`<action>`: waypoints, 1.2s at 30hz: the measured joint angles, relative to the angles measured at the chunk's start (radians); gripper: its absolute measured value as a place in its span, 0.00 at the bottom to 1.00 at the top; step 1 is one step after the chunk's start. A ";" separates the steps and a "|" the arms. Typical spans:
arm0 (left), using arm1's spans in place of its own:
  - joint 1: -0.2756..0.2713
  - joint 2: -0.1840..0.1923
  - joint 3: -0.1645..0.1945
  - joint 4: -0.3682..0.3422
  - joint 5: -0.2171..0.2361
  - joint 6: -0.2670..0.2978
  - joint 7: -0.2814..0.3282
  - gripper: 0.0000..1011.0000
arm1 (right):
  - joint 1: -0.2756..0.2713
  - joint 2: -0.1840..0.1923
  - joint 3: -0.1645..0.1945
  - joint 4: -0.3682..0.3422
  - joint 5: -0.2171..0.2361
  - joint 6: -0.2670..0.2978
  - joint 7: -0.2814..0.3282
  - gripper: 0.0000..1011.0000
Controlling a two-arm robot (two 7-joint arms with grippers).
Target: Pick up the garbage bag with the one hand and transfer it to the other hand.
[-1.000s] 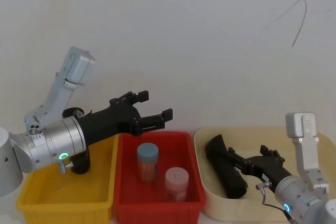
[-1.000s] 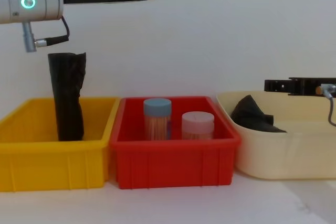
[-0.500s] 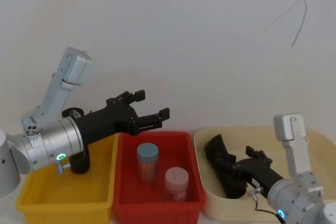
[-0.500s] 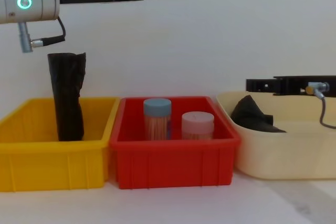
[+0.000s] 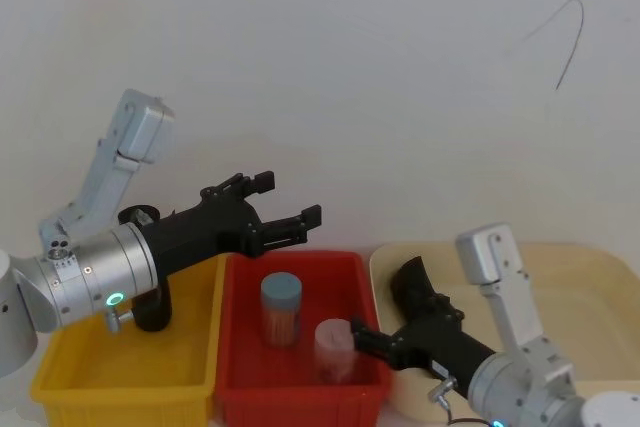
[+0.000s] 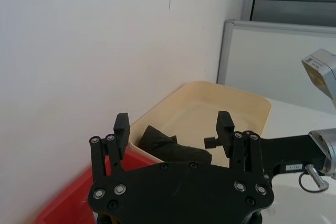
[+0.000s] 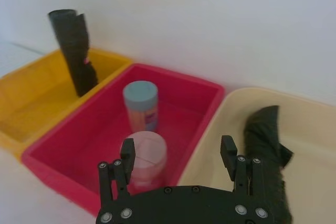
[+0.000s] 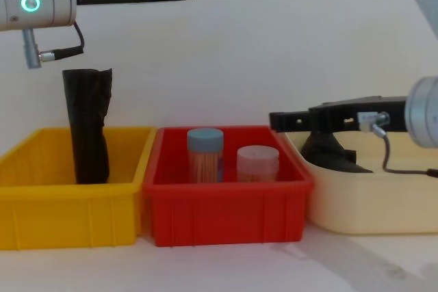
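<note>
"Where is the garbage bag [image 5: 418, 292] lying?"
"It is lying in the cream tub [image 8: 356, 203], long axis pointing away from the robot. The right tool [image 8: 280, 121] is hovering open just beside it. The left tool [image 5: 291, 197] is hanging open high over the red bin [image 8: 226, 210], well apart."

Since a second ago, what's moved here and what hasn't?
The right gripper swung from over the cream tub toward the robot's left. Its tips now reach over the red bin, jaws open and empty. The left gripper stayed raised and open, and the bag still lies in the tub.
</note>
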 joint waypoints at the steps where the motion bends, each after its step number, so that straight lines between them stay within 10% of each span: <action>1: 0.000 0.000 0.000 0.000 0.000 0.000 0.000 0.99 | 0.002 0.000 -0.003 -0.001 -0.002 0.003 0.003 0.99; 36: 0.002 0.001 -0.001 -0.002 0.000 0.000 0.002 0.99 | 0.138 -0.078 -0.058 0.145 0.007 0.150 0.056 0.99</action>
